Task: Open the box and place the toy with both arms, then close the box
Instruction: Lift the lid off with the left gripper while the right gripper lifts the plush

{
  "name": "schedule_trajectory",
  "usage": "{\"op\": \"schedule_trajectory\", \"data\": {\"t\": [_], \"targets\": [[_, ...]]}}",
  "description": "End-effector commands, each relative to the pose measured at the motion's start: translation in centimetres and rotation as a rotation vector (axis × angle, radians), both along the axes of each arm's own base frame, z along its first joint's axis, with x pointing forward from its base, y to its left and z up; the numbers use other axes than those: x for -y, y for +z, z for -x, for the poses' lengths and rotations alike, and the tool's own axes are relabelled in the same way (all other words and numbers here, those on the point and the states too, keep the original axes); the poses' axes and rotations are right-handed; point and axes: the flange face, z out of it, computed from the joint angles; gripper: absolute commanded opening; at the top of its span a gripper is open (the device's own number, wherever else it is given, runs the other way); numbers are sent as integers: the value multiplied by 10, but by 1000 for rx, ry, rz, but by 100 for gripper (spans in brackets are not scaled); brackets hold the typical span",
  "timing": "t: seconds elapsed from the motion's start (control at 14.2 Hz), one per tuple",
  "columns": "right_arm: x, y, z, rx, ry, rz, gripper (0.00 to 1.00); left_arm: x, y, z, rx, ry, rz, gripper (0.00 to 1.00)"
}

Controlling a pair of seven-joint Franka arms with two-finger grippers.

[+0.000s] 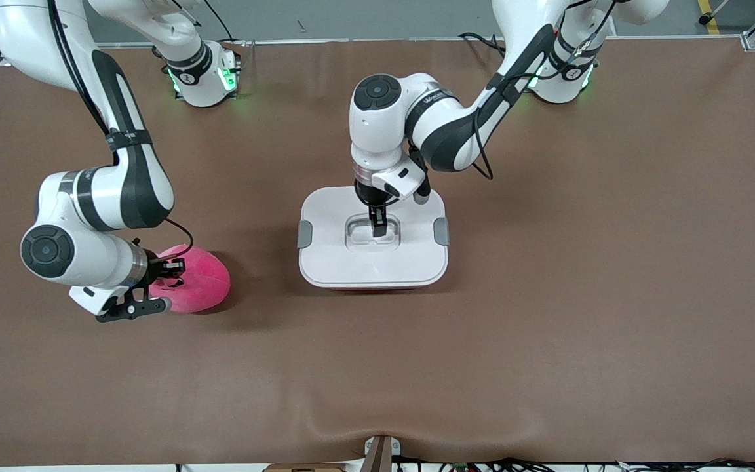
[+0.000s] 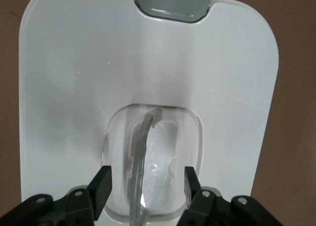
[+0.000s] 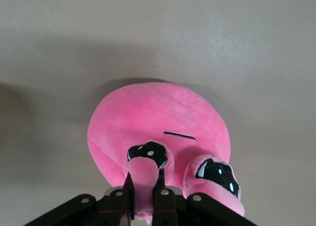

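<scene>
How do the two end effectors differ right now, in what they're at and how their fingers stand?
The left end effector points straight down into the recess in the box lid, while the right end effector reaches down to the toy.
The left's fingers stand apart, straddling the clear handle; the right's are pinched shut on a flap of the toy.
Both are black and two-fingered.
</scene>
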Motion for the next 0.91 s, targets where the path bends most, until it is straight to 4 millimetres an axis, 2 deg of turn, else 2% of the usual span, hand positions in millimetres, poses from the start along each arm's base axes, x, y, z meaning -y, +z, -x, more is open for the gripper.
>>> {"op": "schedule_trajectory", "data": {"t": [0.0, 0.07, 0.42, 0.56, 0.7, 0.84], "targets": [[1, 21, -4, 34, 19, 12, 0, 4, -5, -3, 30, 0, -11, 61], [0, 26, -5, 41, 32, 12, 0, 6, -6, -1, 29, -4, -10, 60], [-15, 77, -9, 19, 74, 1, 0, 11, -12, 4, 25, -18, -17, 50], [-29, 94, -8, 19, 164, -7, 0, 12, -12, 5, 25, -23, -17, 42], [-30, 109, -5, 15, 228, -18, 0, 12, -12, 5, 25, -24, -17, 32], [-40, 124, 4, 11, 319, -34, 0, 12, -10, 5, 26, -27, -16, 21]]}}
